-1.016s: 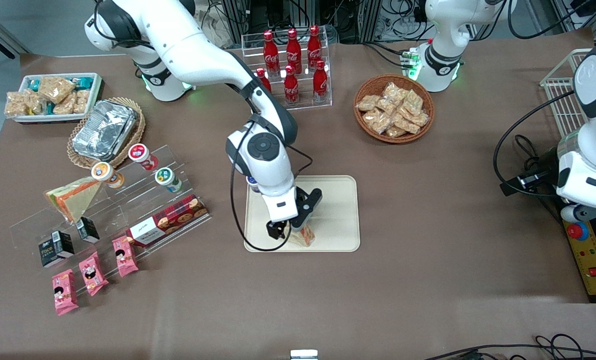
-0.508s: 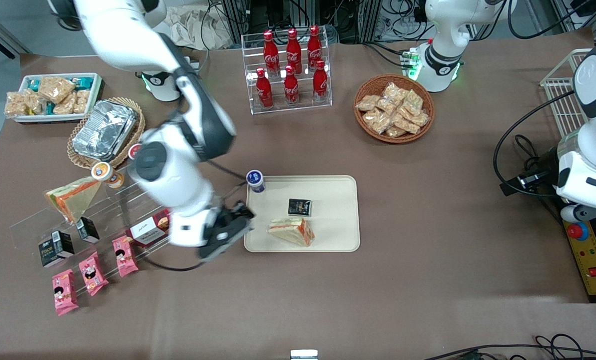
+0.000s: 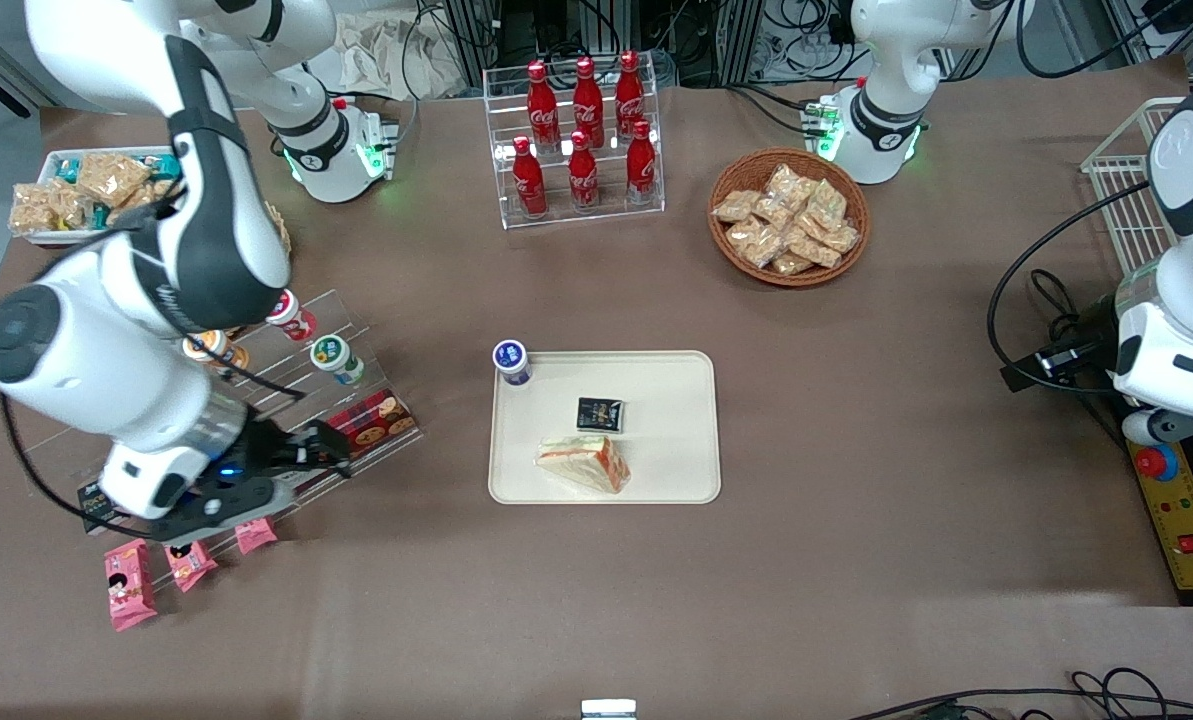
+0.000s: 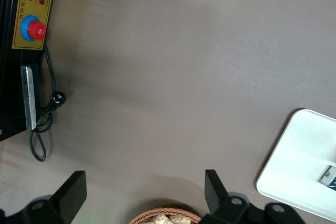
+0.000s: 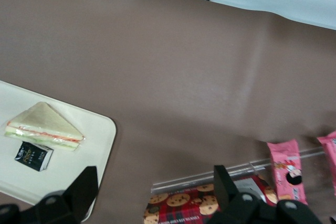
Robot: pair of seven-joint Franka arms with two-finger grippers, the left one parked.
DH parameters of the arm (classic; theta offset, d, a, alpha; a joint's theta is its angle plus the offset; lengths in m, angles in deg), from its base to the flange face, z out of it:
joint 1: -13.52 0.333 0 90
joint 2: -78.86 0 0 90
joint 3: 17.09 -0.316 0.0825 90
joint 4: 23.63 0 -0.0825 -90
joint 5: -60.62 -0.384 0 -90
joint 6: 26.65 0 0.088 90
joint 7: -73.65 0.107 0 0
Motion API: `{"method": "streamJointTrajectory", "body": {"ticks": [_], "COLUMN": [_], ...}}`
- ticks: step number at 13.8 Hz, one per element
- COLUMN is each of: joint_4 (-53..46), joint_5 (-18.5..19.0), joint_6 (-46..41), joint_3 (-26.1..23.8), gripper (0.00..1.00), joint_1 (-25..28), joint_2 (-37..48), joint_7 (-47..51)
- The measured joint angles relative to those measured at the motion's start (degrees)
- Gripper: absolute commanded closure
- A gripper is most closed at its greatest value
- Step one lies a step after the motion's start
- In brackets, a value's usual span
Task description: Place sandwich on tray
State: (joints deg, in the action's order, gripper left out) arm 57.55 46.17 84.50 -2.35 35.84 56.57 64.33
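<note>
The wrapped triangular sandwich (image 3: 584,463) lies flat on the cream-beige tray (image 3: 676,400), at the tray's edge nearest the front camera. It also shows in the right wrist view (image 5: 44,126) on the tray (image 5: 97,135). My right gripper (image 3: 321,458) is open and empty. It hangs over the clear stepped shelf toward the working arm's end of the table, well apart from the tray. In the right wrist view the gripper (image 5: 155,174) has its jaws wide apart above the red cookie box (image 5: 202,205).
A small black box (image 3: 599,414) lies on the tray beside the sandwich, and a blue-lidded cup (image 3: 511,362) stands at the tray's corner. Pink snack packs (image 3: 128,585) lie near the shelf. A cola bottle rack (image 3: 581,140) and a snack basket (image 3: 788,215) stand farther from the camera.
The gripper let go of the sandwich on the tray, then swung away to the shelf at the working arm's end. The sandwich stays put.
</note>
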Motion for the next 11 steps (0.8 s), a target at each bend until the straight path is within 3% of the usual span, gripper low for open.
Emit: {"method": "streamJointTrajectory", "body": {"ticks": [6,11], "joint_4": [0.0,0.1], "joint_5": [0.3,5.2], "joint_6": [-10.1,-15.6], "joint_3": [8.3,14.5], "gripper": [0.02,0.02], "joint_1": [-0.3,-0.6], "joint_2": [5.6,7.3], "joint_7": [0.6,0.6]}}
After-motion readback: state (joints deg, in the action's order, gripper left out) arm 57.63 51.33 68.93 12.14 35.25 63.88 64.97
